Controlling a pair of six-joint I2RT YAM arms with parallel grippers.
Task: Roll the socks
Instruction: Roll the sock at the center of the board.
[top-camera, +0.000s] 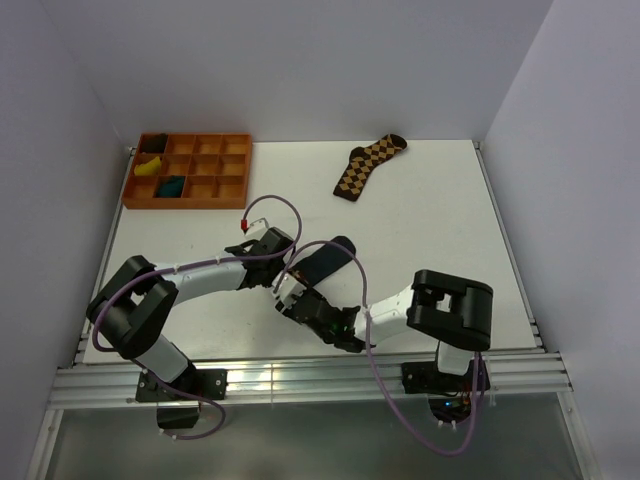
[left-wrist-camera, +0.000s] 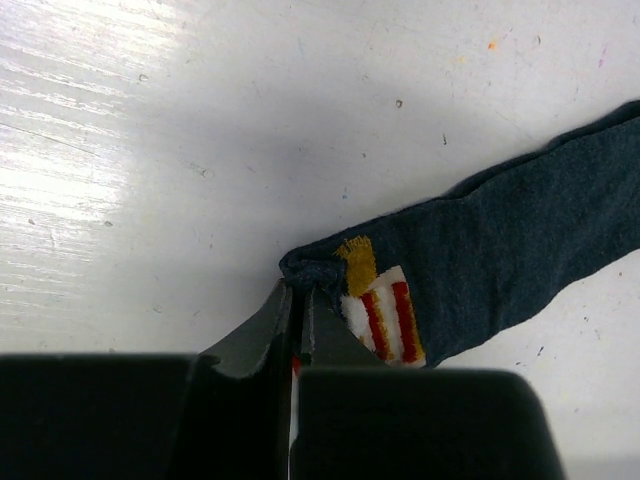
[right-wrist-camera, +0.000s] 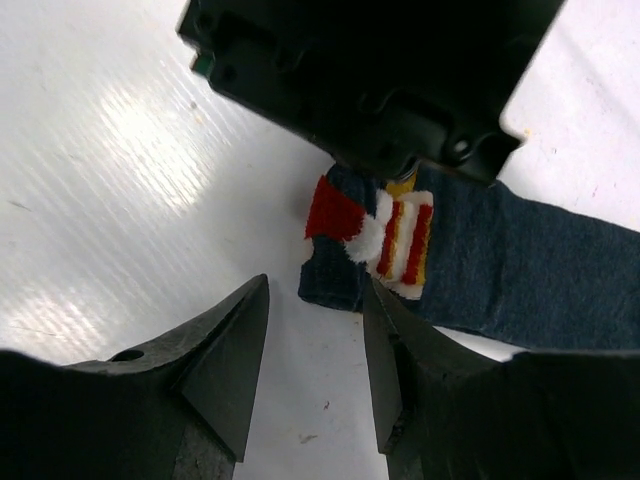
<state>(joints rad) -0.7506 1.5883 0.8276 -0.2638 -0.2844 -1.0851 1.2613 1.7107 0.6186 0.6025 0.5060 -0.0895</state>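
I am looking at one dark teal sock (left-wrist-camera: 520, 235) lying flat around the middle of the desk, somewhat toward the near edge. I am counting only one; if a second is lying under it, I cannot tell. In the left wrist view its long axis is running up and to the right, away from the fingertips, with the striped patch (left-wrist-camera: 385, 315) at the end closest to me.

The left gripper (left-wrist-camera: 297, 300) is clenching that patch end, its fingers pinched together on the fabric's edge. The right gripper (right-wrist-camera: 315, 288) is hovering released, its two fingers spread, with the same end just beyond their tips. Both arms are meeting at one end, so I am judging that the roll has to travel along the sock, away from the patch.

Further out, I am counting one brown and yellow checked sock (top-camera: 368, 165) by the far edge, and one orange tray (top-camera: 232, 146) in the far left corner holding three items: a dark one, a yellow one and a small teal bundle (top-camera: 172, 186).
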